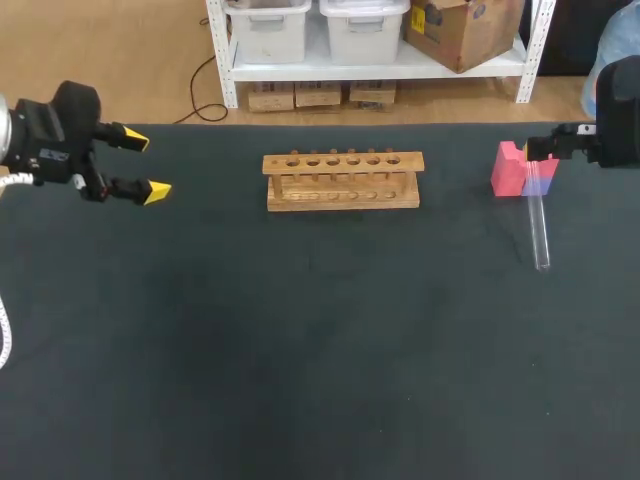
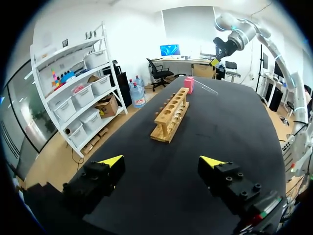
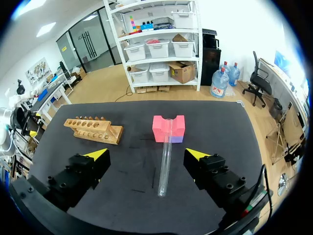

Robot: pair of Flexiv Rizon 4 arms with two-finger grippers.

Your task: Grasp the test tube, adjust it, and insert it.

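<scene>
Clear glass test tube [image 1: 540, 232] lies on the table, one end on a pink block [image 1: 510, 168], well apart from the wooden rack [image 1: 342, 181]. Left gripper [image 1: 146, 165] and right gripper [image 3: 146, 154] are both spread wide.

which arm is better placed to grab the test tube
Right. The right gripper, open, hangs above the test tube, which rests one end on the pink block; the left gripper sits far off, beyond the wooden rack.

No lettering, number or sign can be read on the test tube [image 3: 164, 161], the wooden rack [image 3: 93, 130], the pink block [image 3: 159, 130] or the dark table [image 1: 300, 350].
</scene>
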